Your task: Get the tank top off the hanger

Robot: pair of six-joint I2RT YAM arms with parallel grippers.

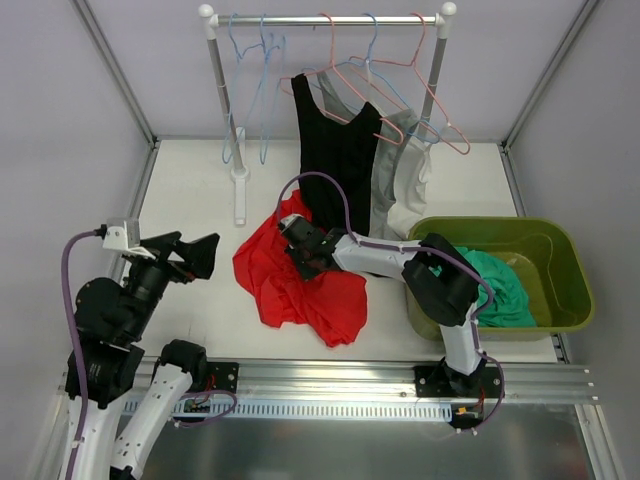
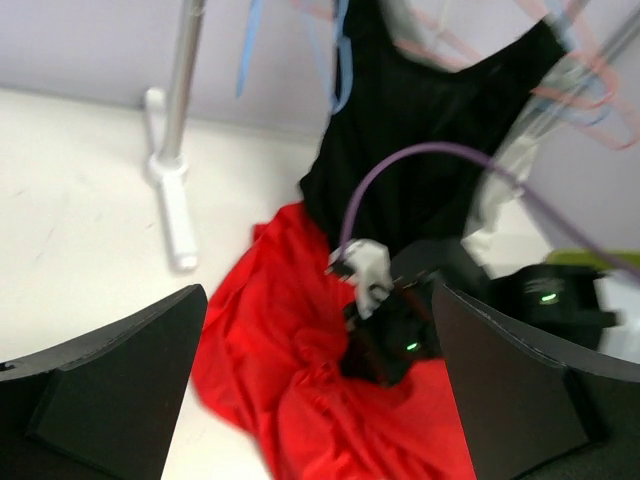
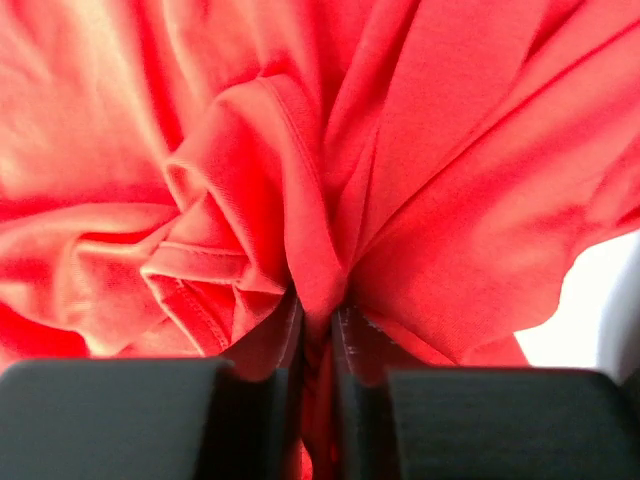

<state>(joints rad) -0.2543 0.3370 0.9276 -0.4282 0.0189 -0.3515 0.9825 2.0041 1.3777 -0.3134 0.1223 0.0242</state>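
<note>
A red tank top (image 1: 300,285) lies crumpled on the white table, off any hanger. My right gripper (image 1: 297,258) is shut on a fold of it (image 3: 318,300); the red cloth fills the right wrist view. A black tank top (image 1: 340,150) and a grey one (image 1: 400,180) hang on hangers on the rail (image 1: 330,20). My left gripper (image 1: 195,255) is open and empty, held above the table left of the red top, which shows between its fingers (image 2: 290,370).
Several empty blue and pink hangers (image 1: 255,70) hang on the rail. A green tub (image 1: 560,260) at the right holds a teal garment (image 1: 500,285). The rack's white post and foot (image 1: 238,185) stand at the back left.
</note>
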